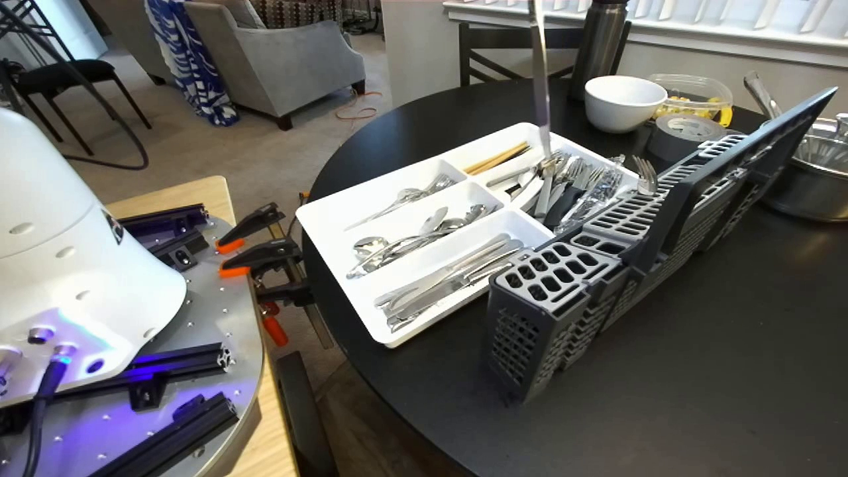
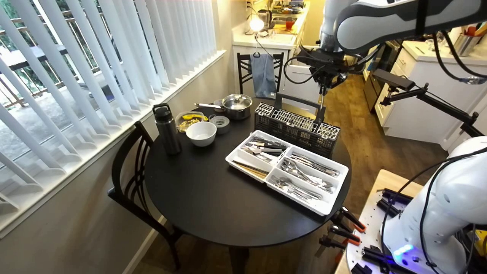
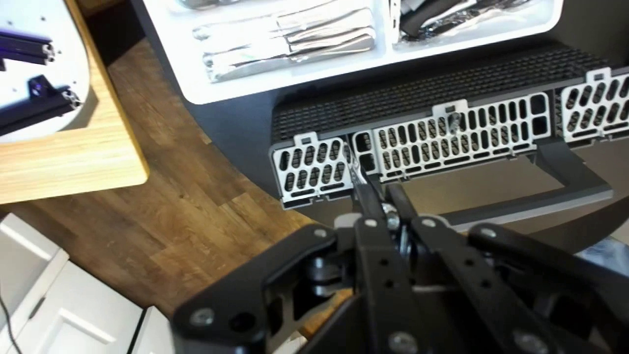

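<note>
- The gripper pinches a slim silvery utensil, its jaws almost together; in an exterior view the utensil hangs nearly upright, its lower end hard to tell from the mixed cutlery behind it.
- Beneath, the utensil points down at one end of a dark slotted basket with a tall handle; whether the two touch cannot be told.
- A fork stands in the basket's middle section, tines up.
- Just beside the basket, a white tray holds forks, spoons and knives in separate compartments, with chopsticks and the mixed cutlery in others.
- Farther off on the round black table stand a roll of tape, a white bowl, a clear container with yellow contents, a lidded pot and a steel bottle.
- Beyond the table, a gray armchair stands on carpet.
</note>
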`<action>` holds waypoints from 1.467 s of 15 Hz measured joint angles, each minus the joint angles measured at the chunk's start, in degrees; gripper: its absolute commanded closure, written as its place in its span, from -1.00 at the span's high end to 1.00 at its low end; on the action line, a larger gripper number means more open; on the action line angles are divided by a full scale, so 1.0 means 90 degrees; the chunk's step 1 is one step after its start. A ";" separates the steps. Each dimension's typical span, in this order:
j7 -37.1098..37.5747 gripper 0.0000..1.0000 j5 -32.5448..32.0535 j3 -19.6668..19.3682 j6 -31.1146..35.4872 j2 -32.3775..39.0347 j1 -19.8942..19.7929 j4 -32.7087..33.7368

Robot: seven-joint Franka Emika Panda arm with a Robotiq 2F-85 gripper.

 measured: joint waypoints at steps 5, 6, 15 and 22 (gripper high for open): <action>0.0048 -0.96 0.0064 0.0335 -0.0509 0.0334 0.0002 0.0045; 0.0073 -0.96 0.0063 0.0358 -0.0357 0.0512 0.0002 0.0039; 0.0247 -0.96 -0.0008 0.0143 0.0209 0.2400 -0.0005 0.0328; 0.0889 -0.96 -0.0209 -0.0131 -0.0296 0.3408 0.0108 0.0795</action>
